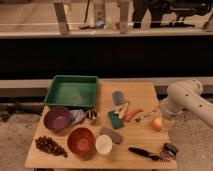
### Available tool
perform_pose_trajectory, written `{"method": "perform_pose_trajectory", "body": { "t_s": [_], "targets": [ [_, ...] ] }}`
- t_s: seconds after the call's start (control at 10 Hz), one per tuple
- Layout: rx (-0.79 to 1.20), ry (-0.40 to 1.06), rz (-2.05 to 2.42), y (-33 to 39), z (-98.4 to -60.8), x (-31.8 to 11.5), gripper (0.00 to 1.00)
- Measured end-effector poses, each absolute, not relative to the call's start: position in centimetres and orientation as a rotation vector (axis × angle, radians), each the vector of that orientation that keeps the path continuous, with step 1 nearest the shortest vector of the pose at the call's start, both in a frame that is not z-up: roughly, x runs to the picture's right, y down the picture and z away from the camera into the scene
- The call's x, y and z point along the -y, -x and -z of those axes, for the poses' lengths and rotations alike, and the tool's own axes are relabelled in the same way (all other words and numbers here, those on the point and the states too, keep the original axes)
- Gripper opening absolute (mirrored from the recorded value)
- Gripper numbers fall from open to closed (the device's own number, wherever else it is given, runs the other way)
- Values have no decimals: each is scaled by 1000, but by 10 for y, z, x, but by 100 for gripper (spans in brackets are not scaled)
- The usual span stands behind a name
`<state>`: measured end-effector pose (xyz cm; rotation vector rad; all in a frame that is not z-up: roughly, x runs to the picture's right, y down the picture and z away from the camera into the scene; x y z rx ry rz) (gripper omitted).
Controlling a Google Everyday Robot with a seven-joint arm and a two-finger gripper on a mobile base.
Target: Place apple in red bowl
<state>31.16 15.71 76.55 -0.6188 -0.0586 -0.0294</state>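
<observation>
The apple, small and yellow-orange, lies on the wooden table near its right edge. The red bowl sits empty at the front left of the middle, well to the left of the apple. My white arm reaches in from the right, and the gripper hangs close over the apple's right side. Its fingers look open, and the apple rests on the table.
A purple bowl and a green tray stand behind the red bowl. A white cup is beside it, with grapes at the front left. A carrot and green sponge lie mid-table; a black brush lies near the front right.
</observation>
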Motion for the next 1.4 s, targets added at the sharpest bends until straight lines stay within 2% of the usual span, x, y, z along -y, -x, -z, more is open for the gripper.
{"method": "perform_pose_trajectory", "body": {
  "t_s": [1.4],
  "targets": [
    [90, 665, 82, -327, -810, -180, 80]
  ]
}}
